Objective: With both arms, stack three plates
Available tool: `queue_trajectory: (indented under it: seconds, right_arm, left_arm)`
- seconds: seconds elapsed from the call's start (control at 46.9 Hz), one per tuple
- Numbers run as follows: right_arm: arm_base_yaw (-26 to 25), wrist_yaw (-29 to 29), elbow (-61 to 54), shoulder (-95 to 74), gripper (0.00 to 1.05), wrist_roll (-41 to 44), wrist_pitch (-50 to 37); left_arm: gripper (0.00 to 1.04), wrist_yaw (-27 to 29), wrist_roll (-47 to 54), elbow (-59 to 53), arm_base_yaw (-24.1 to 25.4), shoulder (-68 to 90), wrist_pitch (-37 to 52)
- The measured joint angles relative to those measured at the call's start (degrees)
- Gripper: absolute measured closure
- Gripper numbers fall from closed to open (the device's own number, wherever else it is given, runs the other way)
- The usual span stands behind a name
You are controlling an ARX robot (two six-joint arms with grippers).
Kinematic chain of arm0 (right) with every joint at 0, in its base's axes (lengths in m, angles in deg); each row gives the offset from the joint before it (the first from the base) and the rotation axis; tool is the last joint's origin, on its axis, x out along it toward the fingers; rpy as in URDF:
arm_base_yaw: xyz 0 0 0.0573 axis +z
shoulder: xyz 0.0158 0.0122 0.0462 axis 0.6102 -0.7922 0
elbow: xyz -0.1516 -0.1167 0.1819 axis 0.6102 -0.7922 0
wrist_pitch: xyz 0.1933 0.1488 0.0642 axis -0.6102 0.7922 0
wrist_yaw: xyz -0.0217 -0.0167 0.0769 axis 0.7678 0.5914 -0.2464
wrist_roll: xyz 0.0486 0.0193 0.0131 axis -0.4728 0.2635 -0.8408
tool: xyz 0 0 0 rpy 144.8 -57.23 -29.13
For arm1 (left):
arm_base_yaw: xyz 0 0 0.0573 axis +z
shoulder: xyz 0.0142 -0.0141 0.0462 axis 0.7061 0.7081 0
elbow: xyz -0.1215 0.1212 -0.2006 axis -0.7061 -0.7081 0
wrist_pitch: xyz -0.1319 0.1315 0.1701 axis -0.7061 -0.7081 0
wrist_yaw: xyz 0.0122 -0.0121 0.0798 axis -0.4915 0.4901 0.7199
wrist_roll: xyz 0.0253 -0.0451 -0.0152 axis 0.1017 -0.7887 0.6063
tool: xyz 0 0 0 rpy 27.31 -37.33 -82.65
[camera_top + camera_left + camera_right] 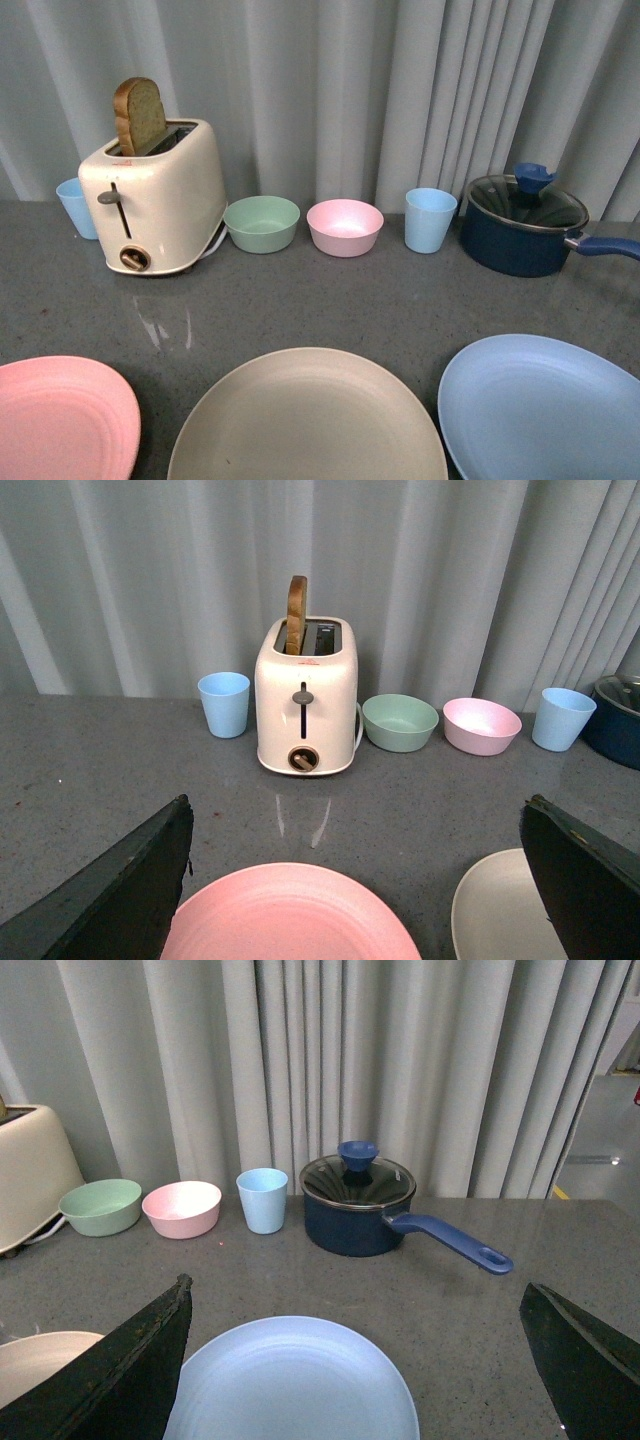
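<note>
Jaws spread wide; left pair over pink plate (290, 918), right pair over blue plate (298, 1380).

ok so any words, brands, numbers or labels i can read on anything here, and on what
No text can be read in any view.
Toaster: any marking on its front or around its dial is too small to read.
Pot: no label visible.
Pink plate, beige plate, blue plate: plain, no print.
</note>
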Motion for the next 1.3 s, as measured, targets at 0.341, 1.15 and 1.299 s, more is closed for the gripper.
queue_trajectory:
  seconds: [0.341, 1.15, 1.299]
  right_arm:
    - [0.00, 0.00, 0.00, 0.00, 0.07, 0.00, 0.00]
    - [-0.02, 0.00, 0.00, 0.00, 0.07, 0.00, 0.02]
    - [-0.02, -0.04, 0.00, 0.00, 0.07, 0.00, 0.02]
  left_arm:
    - [0.07, 0.02, 0.00, 0.00, 0.00, 0.00, 0.00]
    - [0.07, -25.53, 5.75, 17.40, 29.92, 73.77, 31.36]
    - [0.07, -24.15, 13.68, 24.37, 33.99, 86.38, 29.57]
